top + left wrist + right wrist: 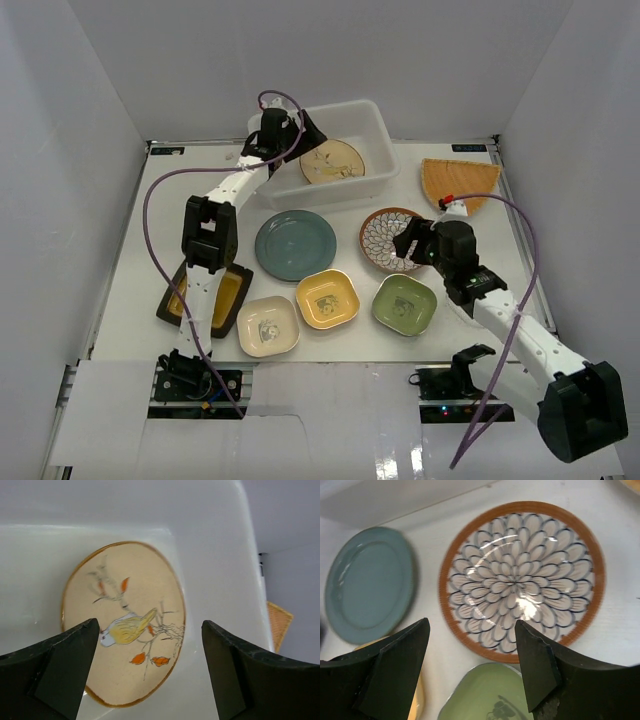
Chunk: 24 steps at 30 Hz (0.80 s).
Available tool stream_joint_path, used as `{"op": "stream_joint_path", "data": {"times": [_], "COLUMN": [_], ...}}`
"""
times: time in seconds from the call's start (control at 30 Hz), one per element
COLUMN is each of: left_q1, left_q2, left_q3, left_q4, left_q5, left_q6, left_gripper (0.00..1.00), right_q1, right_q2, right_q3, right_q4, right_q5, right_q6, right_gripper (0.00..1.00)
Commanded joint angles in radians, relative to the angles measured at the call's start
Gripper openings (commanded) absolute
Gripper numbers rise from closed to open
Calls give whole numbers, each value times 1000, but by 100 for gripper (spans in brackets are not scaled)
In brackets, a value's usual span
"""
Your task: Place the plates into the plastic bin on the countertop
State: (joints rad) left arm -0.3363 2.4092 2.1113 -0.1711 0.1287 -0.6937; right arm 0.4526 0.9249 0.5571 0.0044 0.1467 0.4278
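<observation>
The white plastic bin [383,118] stands at the back centre of the countertop [140,260]. A tan bird-painted plate [331,161] lies inside it and shows in the left wrist view [120,605]. My left gripper [305,130] hangs open and empty above that plate [150,624]. My right gripper [405,245] is open and empty well above the brown petal-patterned plate [522,577]. The teal plate [295,245] lies left of it. Cream [268,326], yellow [327,298] and green [404,304] square plates line the front. I cannot make out the small clear plate.
An orange fan-shaped plate [458,182] lies at the back right. A dark rectangular plate [235,295] lies at the front left, partly under the left arm. White walls close in the countertop on three sides. Purple cables loop off both arms.
</observation>
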Motion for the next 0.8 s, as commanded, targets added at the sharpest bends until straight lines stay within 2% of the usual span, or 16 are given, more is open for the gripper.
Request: {"op": "stream_joint_path", "data": {"times": [0.0,0.03,0.07,0.17,0.33,0.43,0.47,0.5,0.57,0.6,0.63,0.7,0.77], "left_q1": [-6,-4,-4,-4,-4,-6,-6,-6,-10,-12,-15,-17,-17], "left_q2": [-100,-111,-140,-217,-379,-556,-605,-704,-801,-850,-939,-1010,-1077], "left_q3": [85,96,98,70,-22,-219,-360,-429,-567,-688,-742,-865,-898], "left_q4": [61,59,58,59,67,126,142,153,163,162,162,136,81], "left_q5": [103,110,112,121,158,224,236,248,264,255,233,244,253], "left_q6": [22,32,48,77,105,76,65,53,54,62,62,68,88], "left_gripper": [95,97,98,98,98,98,98,98,98,98,98,98,98], "right_q1": [-138,-178,-257,-372,-469,-488,-489,-491,-493,-494,-496,-499,-500], "right_q2": [58,74,107,149,244,346,367,386,438,457,474,521,552], "right_q3": [-32,-39,-45,-60,-109,-112,-111,-108,-103,-100,-97,-97,-106], "right_q4": [80,95,107,150,262,330,345,364,408,419,431,489,538], "right_q5": [-14,-97,-129,-214,-338,-400,-409,-417,-421,-421,-439,-452,-452], "right_q6": [71,83,106,127,173,215,224,244,261,270,293,311,356], "right_gripper": [75,75,75,77,78,75,74,72,66,65,60,55,40]}}
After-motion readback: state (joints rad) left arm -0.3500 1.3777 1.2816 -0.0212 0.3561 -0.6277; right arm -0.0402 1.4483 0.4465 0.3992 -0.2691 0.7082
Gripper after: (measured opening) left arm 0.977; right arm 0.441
